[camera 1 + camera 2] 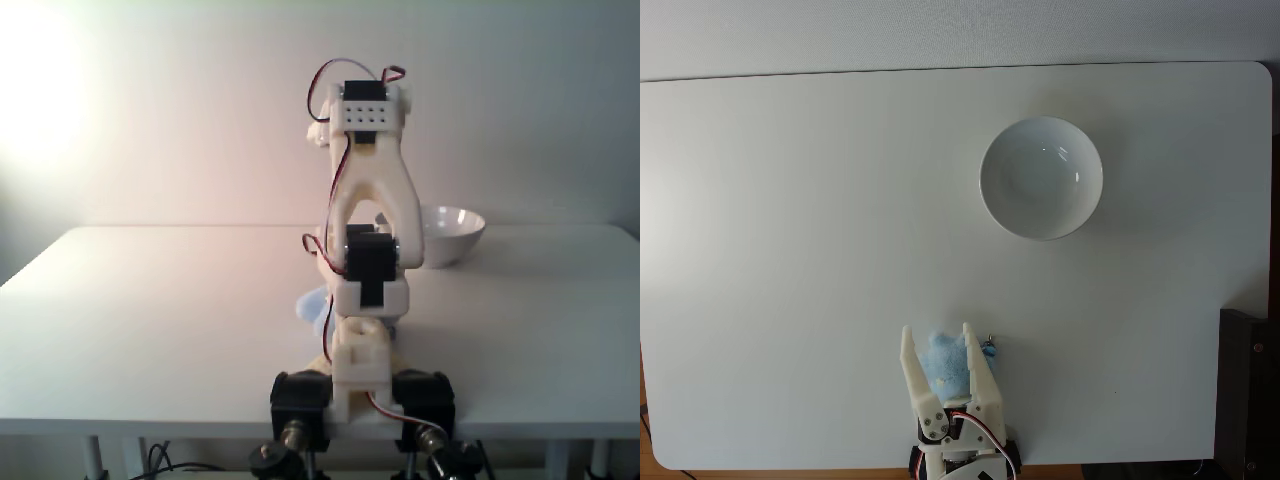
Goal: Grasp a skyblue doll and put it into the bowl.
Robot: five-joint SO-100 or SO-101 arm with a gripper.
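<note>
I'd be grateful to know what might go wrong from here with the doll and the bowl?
The tool is high above the skyblue doll, whose small side piece pokes out; closing down there could pinch fuzz alone and drop it. The bowl sits well away across bare table, so a loose grasp may slip during the carry.

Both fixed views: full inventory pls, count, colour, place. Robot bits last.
skyblue doll: 1, pale blue, near table edge, well below the gripper's fingers
bowl: 1, glossy white, empty, right of centre in the view from above
table: 1, white, under everything
dark box: 1, black, right edge, off the table
arm: 1, cream-white with black servos, mounted at the table's near edge
gripper: 1, cream-white, open high above the doll
</note>
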